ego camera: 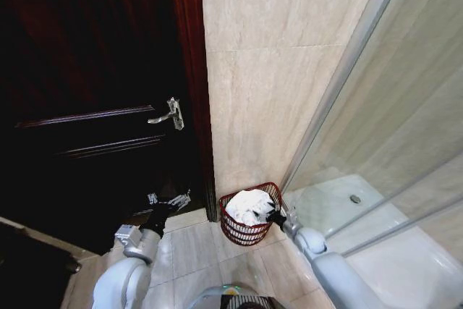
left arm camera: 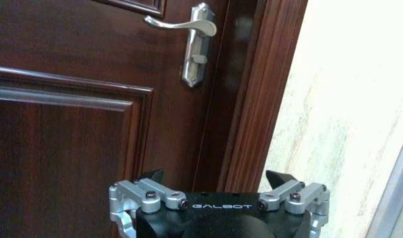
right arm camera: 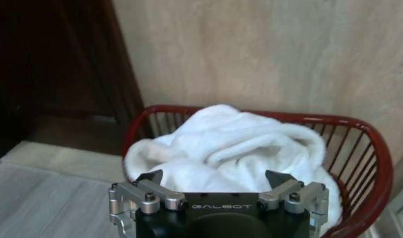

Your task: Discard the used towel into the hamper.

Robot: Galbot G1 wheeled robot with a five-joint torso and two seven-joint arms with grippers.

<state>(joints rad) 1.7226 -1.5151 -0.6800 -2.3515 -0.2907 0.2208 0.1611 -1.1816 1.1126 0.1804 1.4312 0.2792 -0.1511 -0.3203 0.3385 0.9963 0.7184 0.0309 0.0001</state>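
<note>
A crumpled white towel [ego camera: 248, 206] lies heaped inside the hamper [ego camera: 242, 234], a small reddish-brown wire basket standing on the floor in the corner against the beige wall. In the right wrist view the towel [right arm camera: 235, 144] rises above the hamper's rim [right arm camera: 377, 148]. My right gripper [ego camera: 275, 216] hovers at the hamper's right rim, and its jaws stand open just short of the towel with nothing between them [right arm camera: 215, 178]. My left gripper [ego camera: 172, 202] is held low by the door, to the left of the hamper, and is open and empty [left arm camera: 215, 179].
A dark wooden door with a silver lever handle [ego camera: 168, 115] [left arm camera: 191, 29] fills the left. A glass shower screen [ego camera: 391, 113] and a white shower tray [ego camera: 362, 211] close off the right. Pale floor tiles [ego camera: 195, 247] lie in front of the hamper.
</note>
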